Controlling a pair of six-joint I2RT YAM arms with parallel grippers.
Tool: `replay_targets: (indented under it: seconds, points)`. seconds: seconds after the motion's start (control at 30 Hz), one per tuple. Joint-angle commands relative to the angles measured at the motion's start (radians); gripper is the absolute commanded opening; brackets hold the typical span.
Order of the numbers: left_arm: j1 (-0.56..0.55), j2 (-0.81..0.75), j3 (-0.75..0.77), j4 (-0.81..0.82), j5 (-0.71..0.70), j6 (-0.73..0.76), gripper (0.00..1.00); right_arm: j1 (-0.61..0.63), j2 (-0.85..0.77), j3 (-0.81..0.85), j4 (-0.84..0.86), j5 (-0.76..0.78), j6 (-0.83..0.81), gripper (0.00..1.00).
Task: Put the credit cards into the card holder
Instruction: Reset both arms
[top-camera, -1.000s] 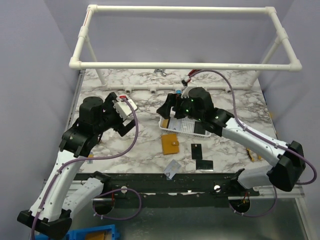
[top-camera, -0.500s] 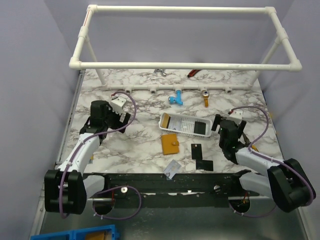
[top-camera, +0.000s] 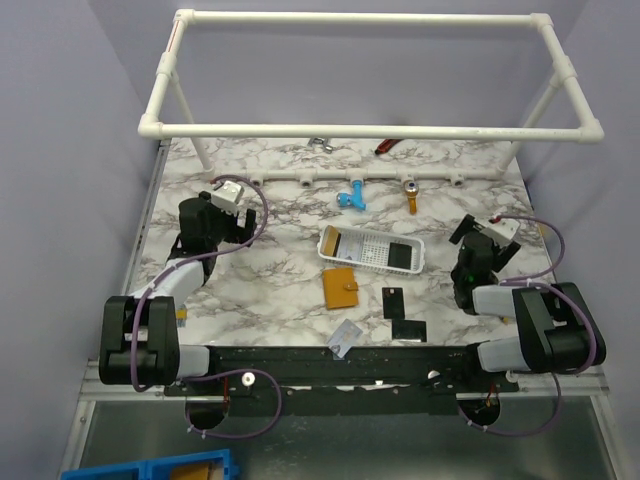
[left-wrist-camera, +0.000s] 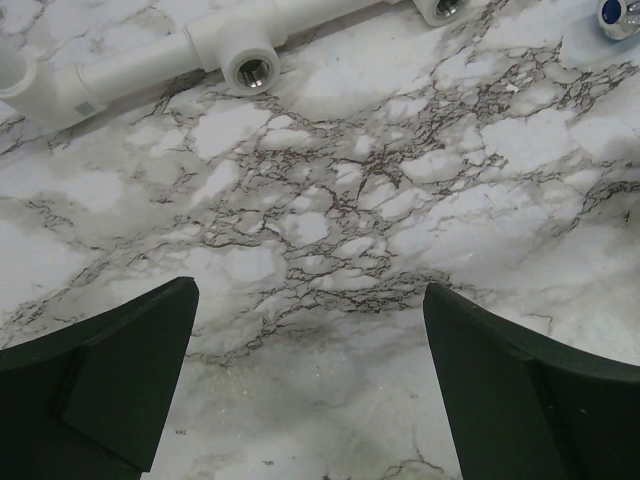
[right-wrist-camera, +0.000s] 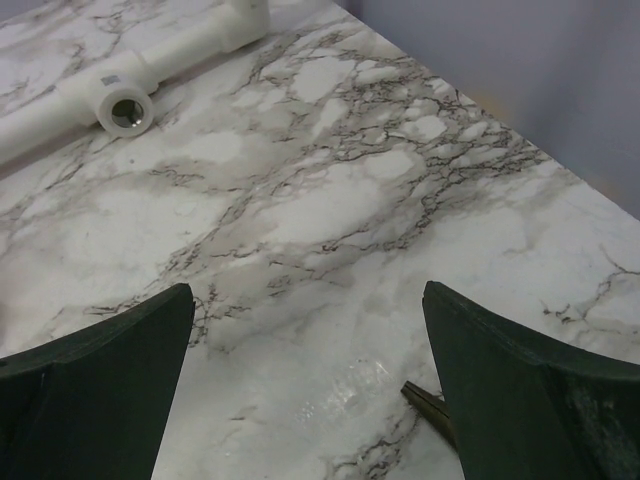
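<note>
Now that the left arm and the right arm have folded back to rest low at either side, where a second ago the right one reached over the basket, nothing stands above the work, and I judge the task has hardly begun. Lilac-grey walls close the room in, and a white pipe frame spans the far half of the marble counter. The left hand and the right hand are both released, fingers spread wide over bare marble with nothing between them. At mid-counter sits the white mesh basket, with what looks like a yellowish card at its left end and a black card at its right. Just on the near side of it lies the card holder, orange-brown, flat and apparently folded shut, well apart from both hands. To its right two black credit cards lie touching each other, and a silvery card lies at the counter's near edge. No card shows in the holder, which will probably need opening first.
</note>
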Motion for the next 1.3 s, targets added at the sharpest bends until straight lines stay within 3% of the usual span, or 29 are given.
replay_targets:
  seconds: [0.0,0.23,0.27,0.33,0.4,0.5,0.6,0.67,0.7,0.73,0.77,0.8,1.27]
  points:
    - [0.005,0.005,-0.034,0.225,0.023,-0.058,0.99,-0.006,0.022,0.050,0.033,-0.073,-0.014,1.00]
    - [0.056,0.012,-0.030,0.241,-0.007,-0.115,0.99,-0.006,-0.050,0.007,0.021,-0.112,0.076,1.00]
    - [0.062,0.014,-0.032,0.243,-0.008,-0.123,0.99,-0.006,-0.039,-0.001,0.057,-0.143,0.057,1.00]
    - [0.073,0.013,-0.035,0.250,-0.009,-0.140,0.99,-0.006,0.030,-0.047,0.286,-0.131,0.034,1.00]
    - [0.080,-0.006,-0.066,0.291,-0.021,-0.152,0.99,-0.006,0.065,-0.036,0.298,-0.179,0.023,1.00]
    - [0.080,-0.060,-0.180,0.468,-0.047,-0.153,0.99,-0.006,0.153,-0.054,0.460,-0.257,-0.053,1.00]
    - [0.080,-0.090,-0.347,0.720,-0.049,-0.152,0.98,-0.006,0.140,-0.044,0.399,-0.371,-0.083,1.00]
    - [0.069,-0.032,-0.410,0.927,-0.027,-0.149,0.98,-0.006,0.207,-0.082,0.526,-0.488,-0.128,1.00]
    - [0.067,-0.062,-0.378,0.801,-0.034,-0.138,0.98,-0.006,0.291,-0.107,0.687,-0.496,-0.149,1.00]
    - [0.068,-0.059,-0.376,0.804,-0.035,-0.138,0.99,-0.004,0.283,-0.093,0.665,-0.456,-0.130,1.00]
    - [0.068,-0.041,-0.399,0.881,-0.041,-0.152,0.99,-0.006,0.225,-0.051,0.477,-0.429,-0.082,1.00]
    - [0.068,-0.050,-0.396,0.848,-0.050,-0.153,0.98,-0.011,0.229,0.000,0.400,-0.429,-0.074,1.00]
    - [0.069,-0.046,-0.369,0.812,-0.140,-0.193,0.99,-0.012,0.259,-0.008,0.461,-0.441,-0.108,1.00]
